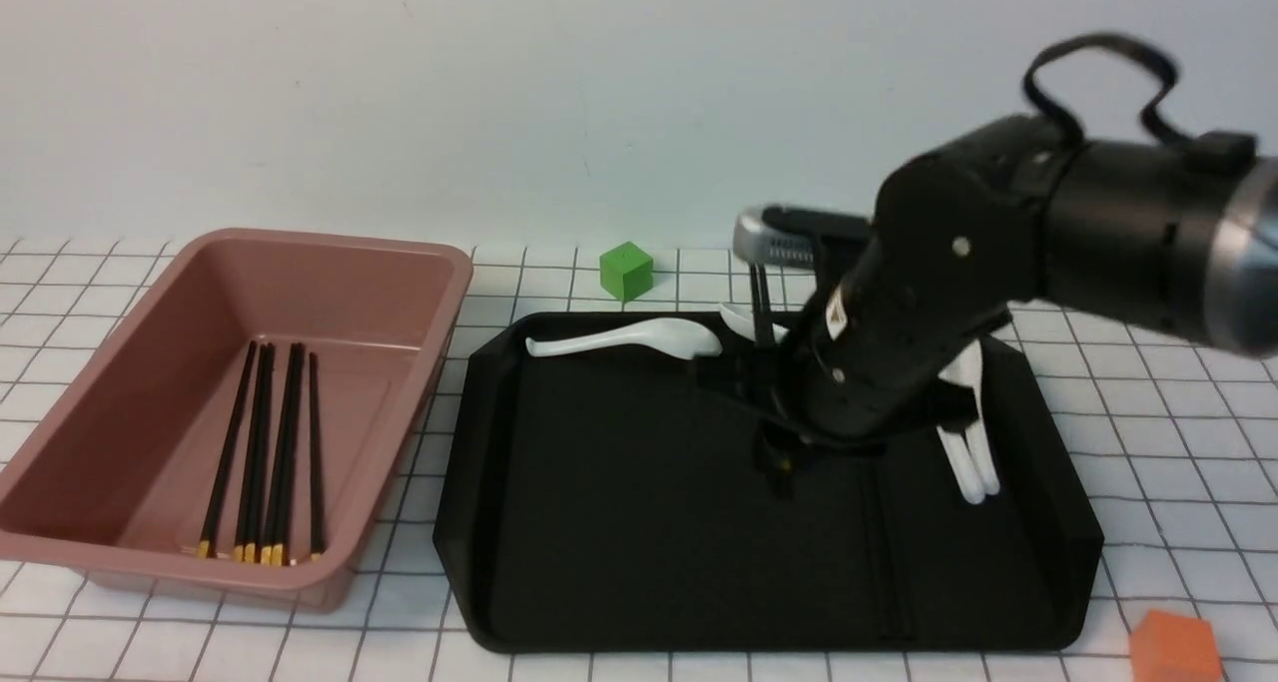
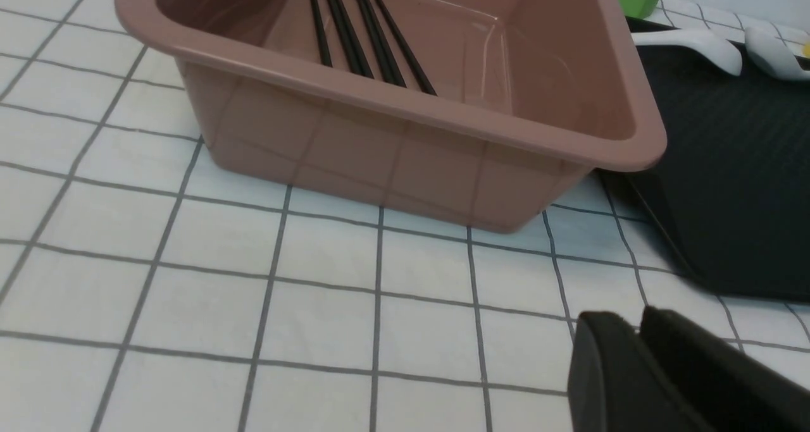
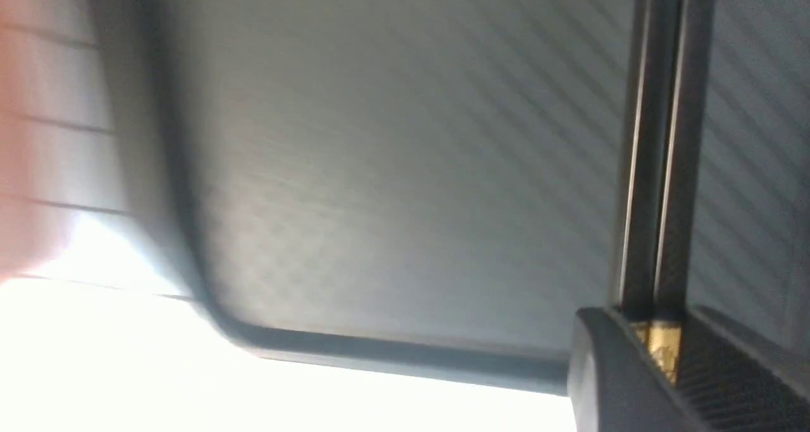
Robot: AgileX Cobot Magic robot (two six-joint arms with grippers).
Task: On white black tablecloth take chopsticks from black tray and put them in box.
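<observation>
Chopsticks (image 1: 262, 452) are in the box, in your right gripper and on the tray floor, and you can place them all by working down from the biggest thing in view. The tablecloth (image 1: 1148, 412) covers the whole table. On it, right of centre, sits the black tray (image 1: 599, 522), and just beside the tray's left edge stands the box (image 1: 329, 240).

Your right arm (image 1: 1098, 233) reaches in over the tray. It carries a small white triangular sticker (image 1: 832, 315), but its marking is too small to read.

White spoons (image 1: 619, 338) lie along the tray's far edge, with two more (image 1: 970, 452) side by side near its right edge, partly behind the arm.

Several chopsticks lie in the box, roughly parallel on its floor, with their gold bands toward you.

Your right gripper (image 3: 661, 337) is well above the middle of the tray. It is clamped on the held pair (image 3: 655, 166) at the gold-banded end. That pair does not touch the tray floor.

Your left gripper (image 2: 636, 331) hangs over bare cloth near the box, its fingers (image 2: 601, 369) pressed together with nothing between them.

A green cube (image 1: 626, 270) sits on the cloth beyond the tray, and an orange cube (image 1: 1176, 647) sits off the tray's near right corner.
</observation>
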